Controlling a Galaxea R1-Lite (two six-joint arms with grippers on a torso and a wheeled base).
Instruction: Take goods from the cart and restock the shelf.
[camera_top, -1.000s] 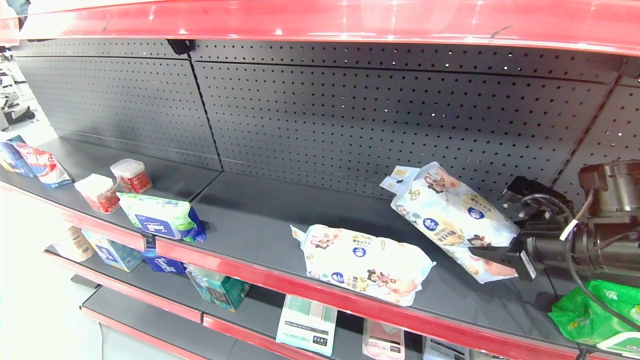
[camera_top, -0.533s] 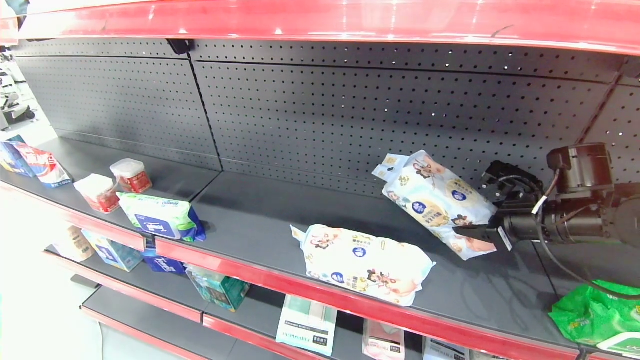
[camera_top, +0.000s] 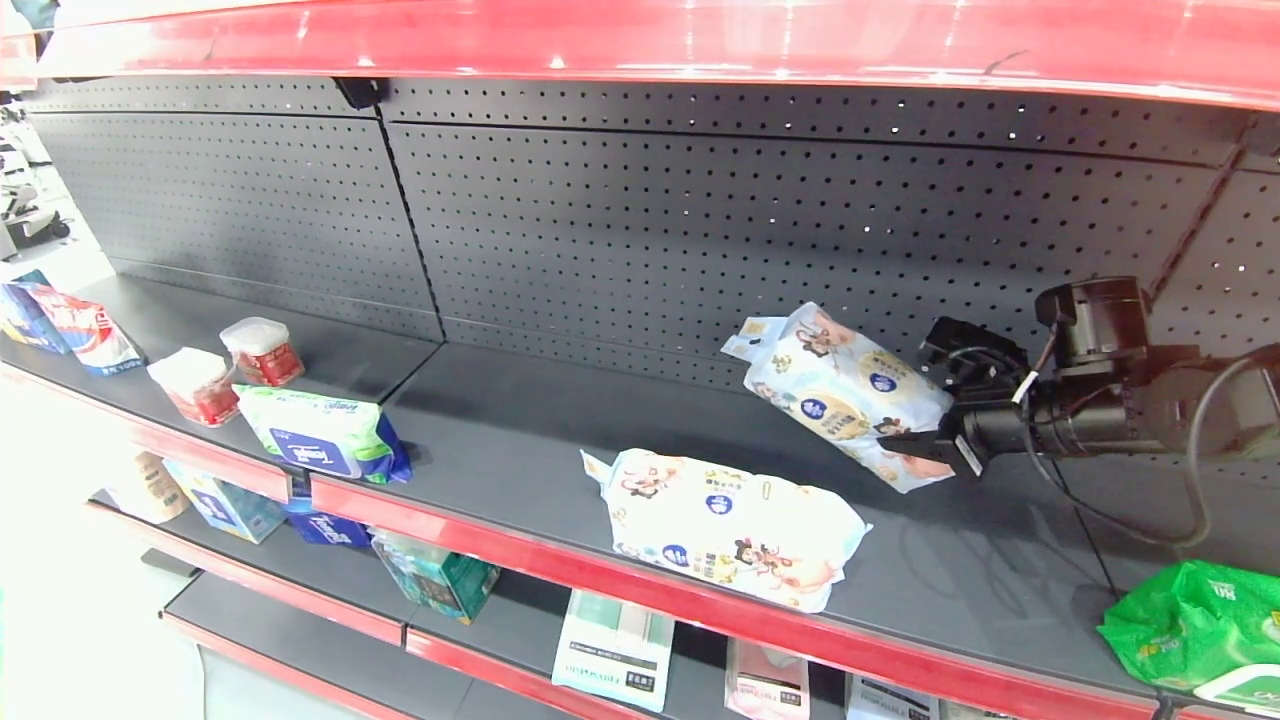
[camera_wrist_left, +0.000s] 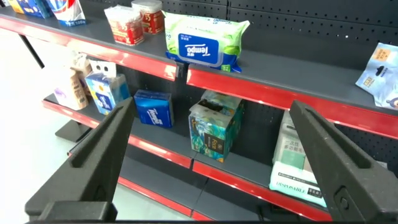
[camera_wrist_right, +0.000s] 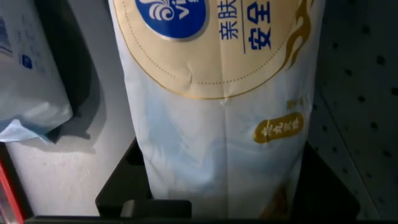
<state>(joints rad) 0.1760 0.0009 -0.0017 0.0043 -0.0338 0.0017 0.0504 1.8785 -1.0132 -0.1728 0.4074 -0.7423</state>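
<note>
A white cartoon-printed pack (camera_top: 840, 395) hangs tilted just above the grey shelf (camera_top: 500, 430), close to the perforated back panel. My right gripper (camera_top: 925, 450) is shut on its lower end. In the right wrist view the pack (camera_wrist_right: 217, 124) sits between the black fingers (camera_wrist_right: 140, 193) of the right gripper (camera_wrist_right: 217, 202). A second pack of the same kind (camera_top: 730, 525) lies flat near the shelf's red front edge, to the left of and in front of the held one. My left gripper (camera_wrist_left: 211, 155) stands open, low before the lower shelves, holding nothing.
A green-and-white wipes pack (camera_top: 325, 432), two red-labelled tubs (camera_top: 195, 385) and a blue-red bag (camera_top: 80, 330) line the shelf's left part. A green pack (camera_top: 1190, 625) lies at the far right. Boxes (camera_top: 435, 580) and packs stand spaced out on the shelf below. Bare shelf lies behind the flat pack.
My right gripper has carried the cartoon-printed pack to the left and deeper toward the back panel. The other goods have not moved.
</note>
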